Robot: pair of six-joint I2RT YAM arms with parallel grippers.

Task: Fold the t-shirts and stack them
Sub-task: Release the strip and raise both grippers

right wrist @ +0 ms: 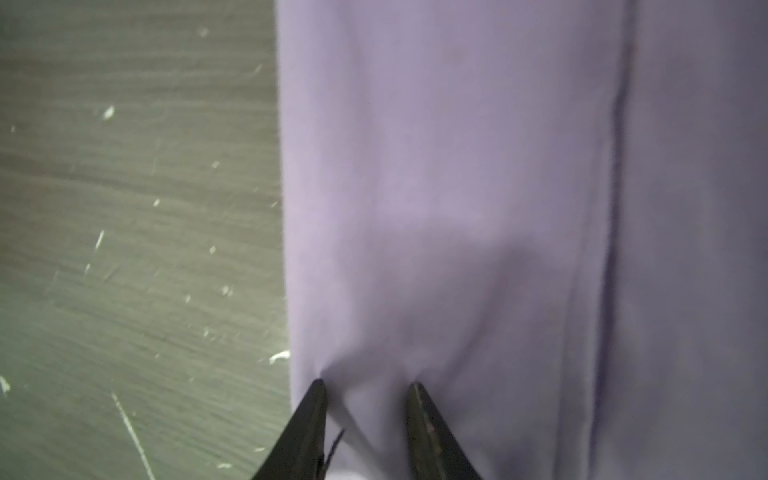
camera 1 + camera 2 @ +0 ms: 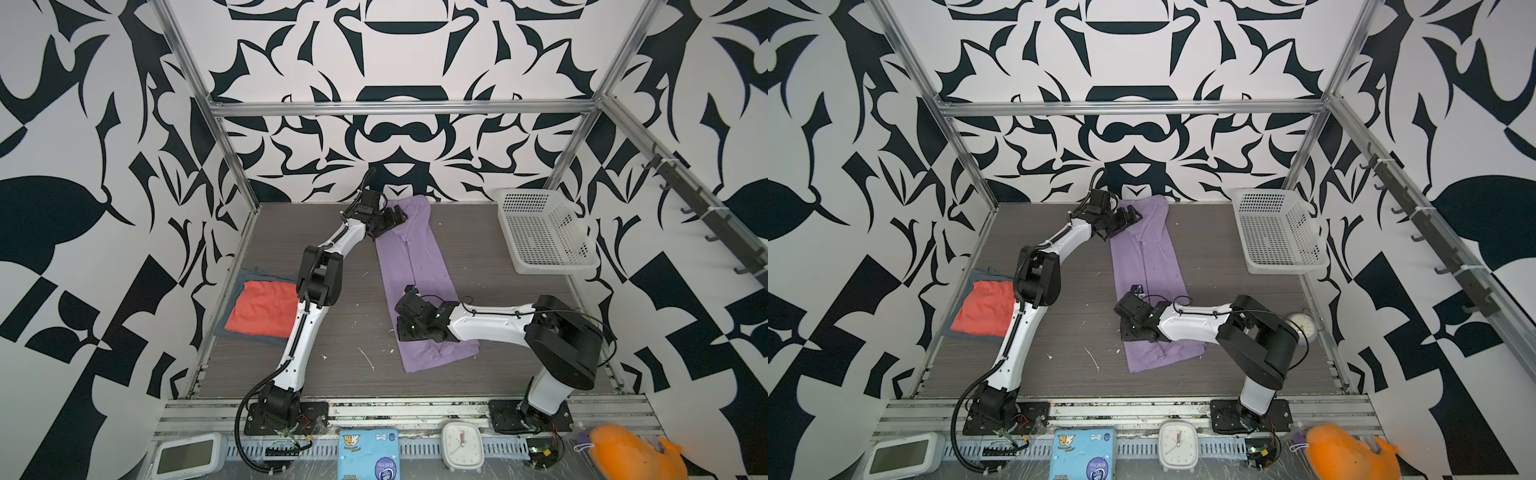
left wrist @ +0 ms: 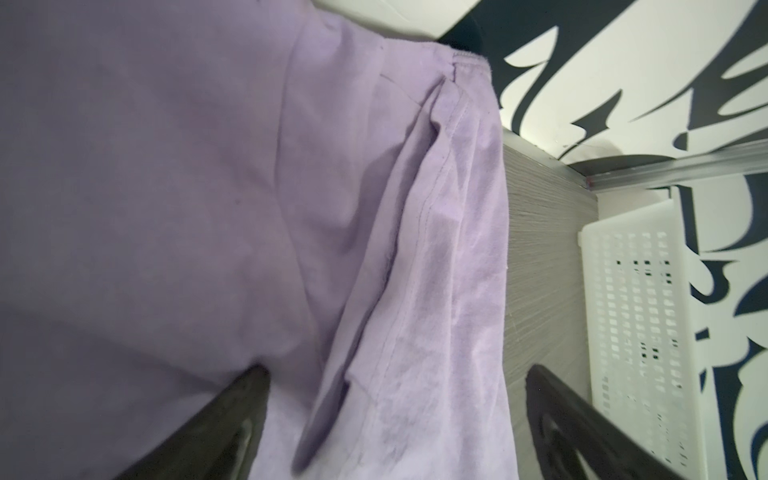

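From its base at the near right edge, the right arm folds at the elbow and reaches leftward, low and almost level over the tabletop (image 2: pixel 353 257), ending above the near part of the lavender t-shirt (image 2: pixel 419 257). The right gripper (image 2: pixel 403 322) points down at the shirt's left border. In the right wrist view its fingers (image 1: pixel 318 399) stand narrow, their tips sunk into the cloth (image 1: pixel 457 166) just inside that edge, and no cloth is pinched between them. The shirt lies as a long narrow band running from near to far down the middle of the tabletop, its sides turned in, with a lengthwise seam showing. Well to the left, beside the left arm's elbow, the coral-red t-shirt (image 2: pixel 262 309) lies folded on top of the grey-blue t-shirt (image 2: pixel 249 273), which shows only as a rim around it. The left arm rises from the near left base, stretches far across the tabletop and bends right at the wrist, so that the left gripper (image 2: pixel 392 218) hangs over the far left corner of the lavender shirt. Its fingers (image 3: pixel 232 415) are spread wide and hold nothing. In the left wrist view a turned-in flap of the shirt (image 3: pixel 436 270) lies between them, but whether they touch it I cannot tell. The white basket (image 2: pixel 540 232) stands tilted at the far right, apart from the shirt.
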